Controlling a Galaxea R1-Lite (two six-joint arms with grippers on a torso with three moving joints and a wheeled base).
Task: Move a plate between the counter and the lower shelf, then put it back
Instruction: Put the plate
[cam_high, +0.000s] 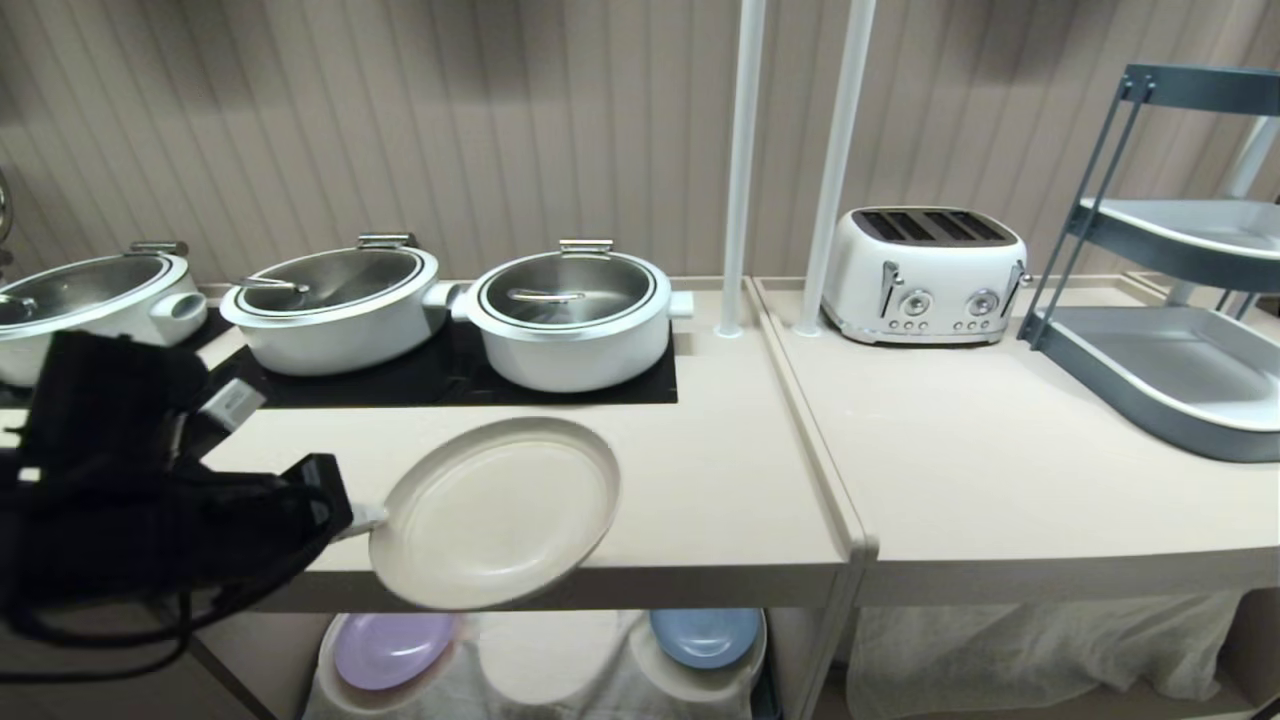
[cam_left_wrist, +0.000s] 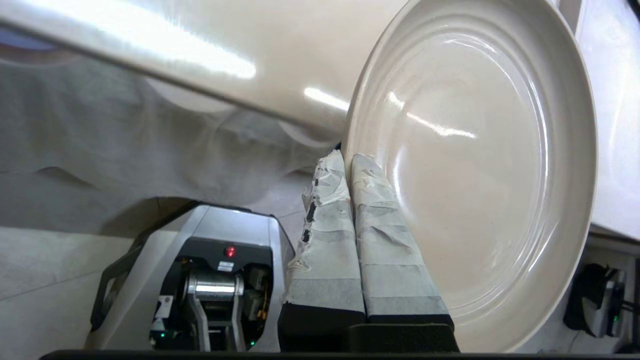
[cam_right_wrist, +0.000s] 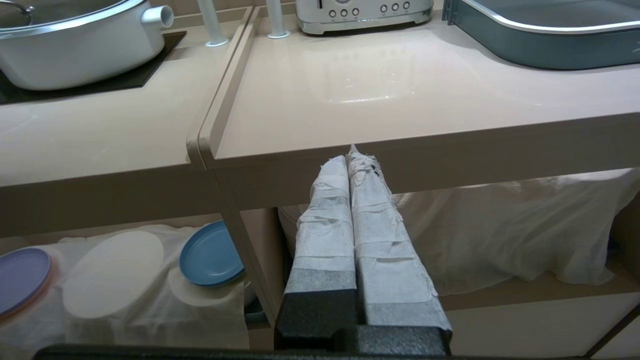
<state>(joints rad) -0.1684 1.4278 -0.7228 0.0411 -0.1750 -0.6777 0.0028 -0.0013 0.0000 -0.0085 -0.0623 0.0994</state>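
Observation:
The cream plate (cam_high: 495, 512) hangs tilted in front of the counter's (cam_high: 720, 480) front edge, above the lower shelf (cam_high: 545, 665). My left gripper (cam_high: 362, 520) is shut on the plate's left rim. In the left wrist view the taped fingers (cam_left_wrist: 380, 210) pinch the rim of the plate (cam_left_wrist: 480, 165), with the counter's edge (cam_left_wrist: 200, 45) running above. My right gripper (cam_right_wrist: 350, 156) is shut on nothing, parked low before the counter's edge (cam_right_wrist: 450, 155).
On the shelf's white cloth lie a lilac plate (cam_high: 390, 648) and a blue plate (cam_high: 705, 635), with a bare round mound (cam_right_wrist: 112, 272) between them. Three lidded white pots (cam_high: 570, 315) stand on the black hob. A toaster (cam_high: 925, 275) and a grey-blue tray rack (cam_high: 1170, 370) stand to the right.

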